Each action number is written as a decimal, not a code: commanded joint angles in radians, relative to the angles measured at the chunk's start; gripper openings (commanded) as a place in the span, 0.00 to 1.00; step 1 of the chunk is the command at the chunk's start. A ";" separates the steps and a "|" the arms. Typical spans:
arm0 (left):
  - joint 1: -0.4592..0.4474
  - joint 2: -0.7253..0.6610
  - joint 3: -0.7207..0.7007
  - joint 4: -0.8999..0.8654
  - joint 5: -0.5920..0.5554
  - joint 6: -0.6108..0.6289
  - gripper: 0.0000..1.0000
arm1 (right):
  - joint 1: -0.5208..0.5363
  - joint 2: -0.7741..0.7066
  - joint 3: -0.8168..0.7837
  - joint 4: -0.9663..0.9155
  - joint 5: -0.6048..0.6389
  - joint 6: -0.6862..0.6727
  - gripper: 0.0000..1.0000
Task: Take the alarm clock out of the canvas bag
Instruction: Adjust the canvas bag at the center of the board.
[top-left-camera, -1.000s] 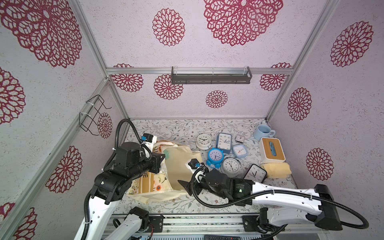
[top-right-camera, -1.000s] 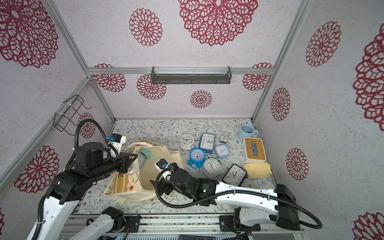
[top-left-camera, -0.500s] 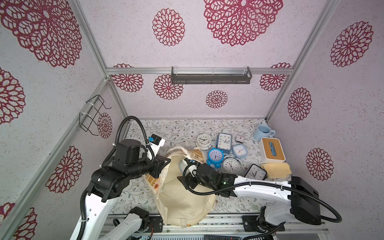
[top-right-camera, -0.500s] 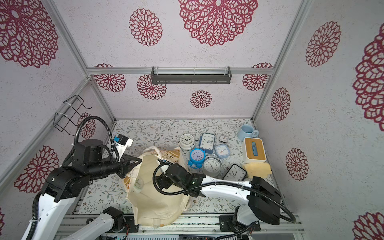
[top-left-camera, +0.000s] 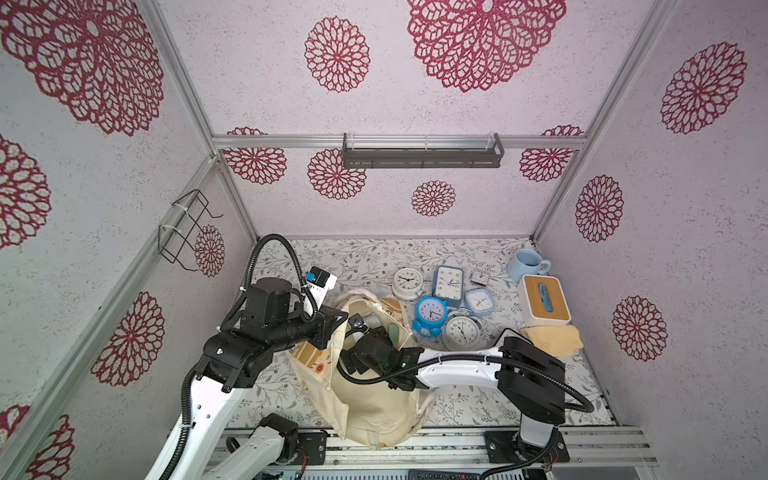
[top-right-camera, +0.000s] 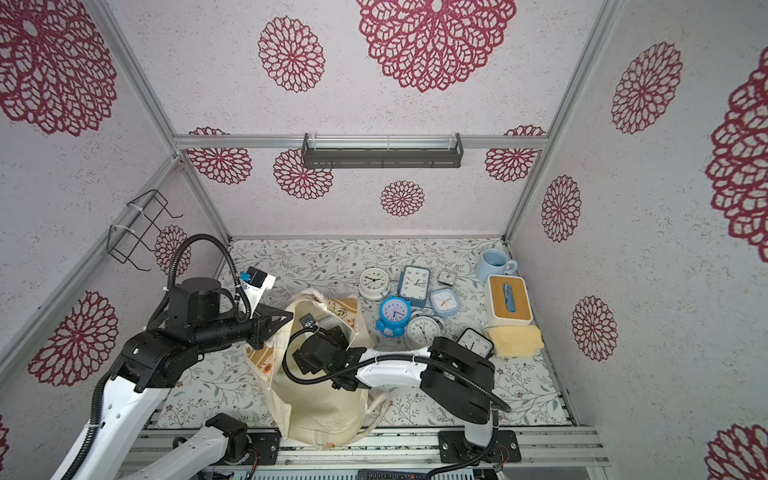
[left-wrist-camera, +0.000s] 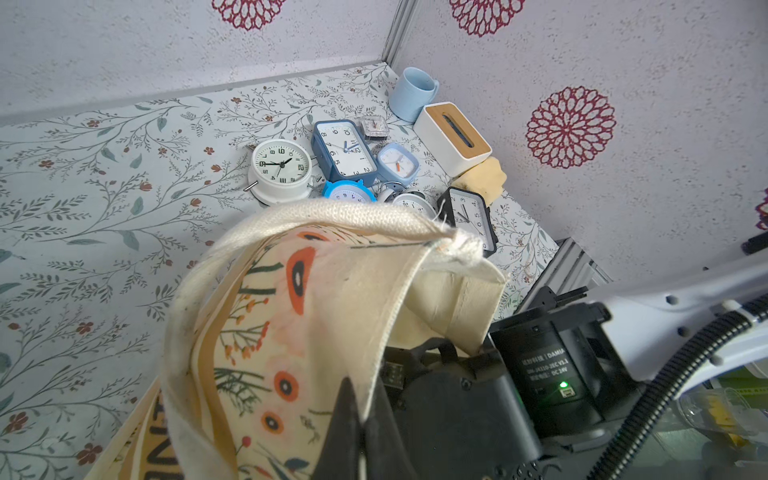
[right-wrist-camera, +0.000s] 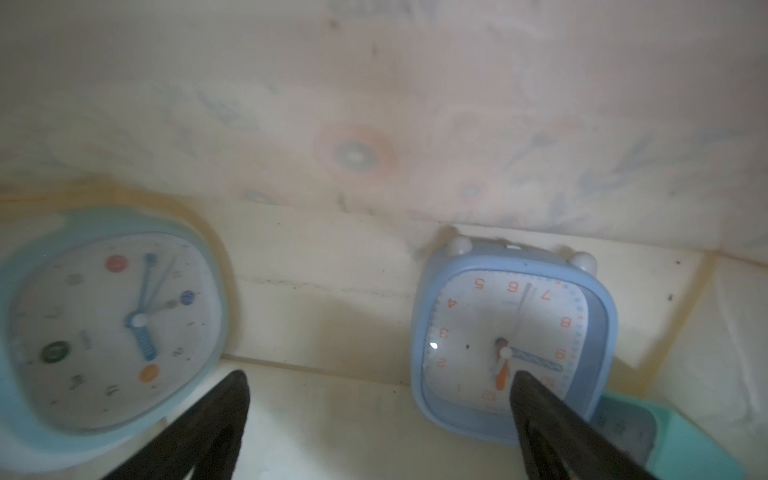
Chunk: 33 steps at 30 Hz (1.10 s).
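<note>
While left gripper (left-wrist-camera: 363, 399) pinches canvas bag (left-wrist-camera: 316, 299) rim, right gripper (right-wrist-camera: 380, 376) spread inside; reaching step, next likely closing square orange-numeralled alarm clock (right-wrist-camera: 511, 336).

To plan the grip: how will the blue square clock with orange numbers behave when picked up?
The blue square clock looks like rigid plastic, probably light. Its smooth rounded sides may slip. Resting on the soft canvas bag, it could shift when touched.

Left tool (left-wrist-camera: 360, 411) closed, right tool (right-wrist-camera: 379, 384) wide
</note>
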 joint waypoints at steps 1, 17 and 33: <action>-0.004 -0.037 -0.002 0.039 0.004 0.050 0.00 | 0.001 0.008 0.057 -0.022 0.179 -0.018 0.99; -0.003 -0.075 -0.051 0.009 0.016 0.120 0.00 | -0.095 0.235 0.170 0.027 0.090 -0.115 0.99; 0.006 -0.116 -0.068 0.018 -0.013 0.126 0.00 | -0.112 -0.001 -0.102 0.312 -0.108 -0.096 0.75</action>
